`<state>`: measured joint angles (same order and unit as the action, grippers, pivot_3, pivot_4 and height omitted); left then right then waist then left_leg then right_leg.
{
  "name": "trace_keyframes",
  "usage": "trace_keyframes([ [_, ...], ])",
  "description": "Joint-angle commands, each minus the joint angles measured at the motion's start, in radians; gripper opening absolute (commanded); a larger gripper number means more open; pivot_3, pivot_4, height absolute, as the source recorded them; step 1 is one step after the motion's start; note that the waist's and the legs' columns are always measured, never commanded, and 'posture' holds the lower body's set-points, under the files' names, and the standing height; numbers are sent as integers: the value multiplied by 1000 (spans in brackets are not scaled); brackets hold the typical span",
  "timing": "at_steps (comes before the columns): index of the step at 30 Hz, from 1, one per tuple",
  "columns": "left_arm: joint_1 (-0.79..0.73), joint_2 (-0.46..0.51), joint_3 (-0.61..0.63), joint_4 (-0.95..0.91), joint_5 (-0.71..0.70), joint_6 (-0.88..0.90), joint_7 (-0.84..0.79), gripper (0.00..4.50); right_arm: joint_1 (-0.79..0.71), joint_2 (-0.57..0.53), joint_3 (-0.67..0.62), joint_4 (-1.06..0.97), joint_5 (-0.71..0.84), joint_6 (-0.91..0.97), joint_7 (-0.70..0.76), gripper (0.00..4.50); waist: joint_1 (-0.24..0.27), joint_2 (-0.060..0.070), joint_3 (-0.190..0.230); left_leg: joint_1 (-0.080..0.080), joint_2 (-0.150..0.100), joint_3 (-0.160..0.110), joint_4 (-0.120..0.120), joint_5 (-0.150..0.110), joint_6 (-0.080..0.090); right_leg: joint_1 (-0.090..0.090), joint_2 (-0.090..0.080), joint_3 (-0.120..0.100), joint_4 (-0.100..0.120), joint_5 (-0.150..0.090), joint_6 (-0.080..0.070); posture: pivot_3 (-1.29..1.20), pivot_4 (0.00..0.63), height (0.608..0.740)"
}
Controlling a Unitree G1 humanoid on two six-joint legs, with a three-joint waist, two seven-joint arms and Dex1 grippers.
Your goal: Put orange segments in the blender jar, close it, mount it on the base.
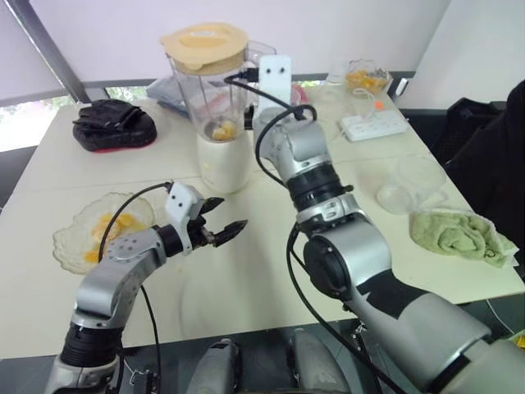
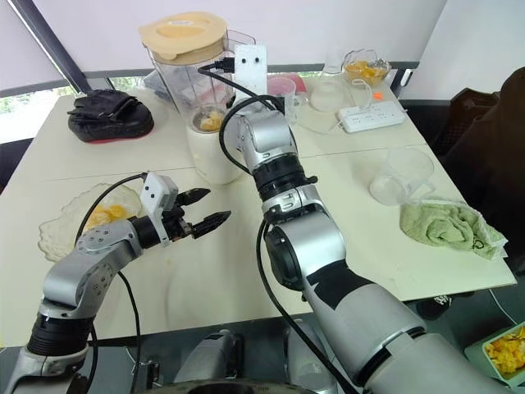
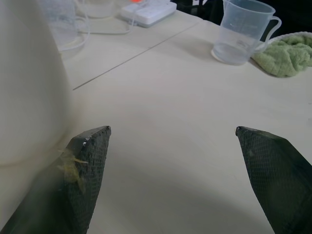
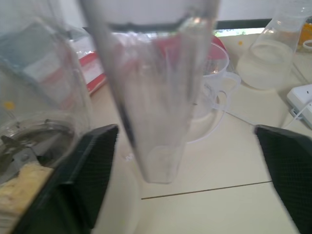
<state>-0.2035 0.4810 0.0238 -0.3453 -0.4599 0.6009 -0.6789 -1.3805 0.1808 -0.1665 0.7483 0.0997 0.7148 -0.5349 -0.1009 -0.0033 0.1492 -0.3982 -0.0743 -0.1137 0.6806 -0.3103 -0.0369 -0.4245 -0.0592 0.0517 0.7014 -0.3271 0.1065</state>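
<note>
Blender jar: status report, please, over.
Left end effector open, empty, above table. Right end effector open, jar handle between its fingers. Blender jar lidded, orange inside, seated on base. Clear jug close behind handle.

Cream tabletop (image 1: 246,279): blender base (image 1: 223,164) far centre, glass dish (image 1: 66,254) left, black pouch (image 1: 113,125) far left, jug (image 1: 402,189) and cloth (image 1: 459,234) right.

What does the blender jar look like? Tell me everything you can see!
The blender jar is a tall, clear, plastic-looking container that narrows toward the bottom. A pale yellow lid covers its top, and orange pieces lie at the bottom. It stands upright on the white base on the table. Its clear handle sits between the right gripper's open fingers.
</note>
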Motion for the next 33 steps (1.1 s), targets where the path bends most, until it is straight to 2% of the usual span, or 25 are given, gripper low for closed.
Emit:
trace_keyframes([
  [1, -12, 7, 6, -9, -4, -23, -8, 4273, -31, 5, 7, -38, -11, -10, -5, 4450, -2, 0, 0, 0, 0, 0, 0, 0, 0, 0, 0, 0, 0, 0, 0, 0, 150, 740],
  [10, -24, 8, 14, 3, -6, -28, -11, 4273, 15, -24, 7, -77, -4, -1, 35, 4450, 1, 0, 0, 0, 0, 0, 0, 0, 0, 0, 0, 0, 0, 0, 0, 0, 150, 740],
  [14, -43, -1, 39, 14, -28, -20, -5, 4273, 196, -139, 77, -206, 35, 9, 344, 4450, 11, -1, -1, 0, 0, -1, 1, 0, 0, 2, 0, -1, -1, 0, 0, 0, 150, 740],
  [16, -41, 3, 42, 11, -32, -15, -6, 4273, 301, -183, 80, -299, 62, 9, 433, 4450, 14, -1, -1, 0, 0, -1, 2, -1, 1, 3, -1, -1, -2, 0, 0, 0, 150, 740],
  [19, -42, 8, 46, 5, -42, 7, -7, 4273, 493, -293, 102, -499, 112, 37, 615, 4450, 21, -1, 0, 0, 0, -1, 1, -1, 1, 3, -1, -1, -2, 0, 0, 0, 150, 740],
  [23, -56, 14, 66, 8, -63, 19, -7, 4273, 662, -445, 83, -777, 234, 138, 825, 4450, 25, 1, 1, -2, 0, 0, 1, -1, 1, 0, 0, 0, -2, 0, 0, 0, 150, 740],
  [27, -83, 39, 109, -10, -115, 67, -8, 4273, 739, -633, -8, -995, 404, 181, 1056, 4450, 33, 1, 1, -1, 1, 1, 1, -1, 2, 0, 0, -1, -1, 0, 0, 0, 150, 740],
  [33, -106, 122, 195, -30, -190, 123, -20, 4273, 826, -873, -186, -1127, 599, 203, 1276, 4450, 54, 1, 1, 0, 1, 0, 2, -4, 6, 2, -1, -1, -3, 0, 0, 0, 150, 740],
])
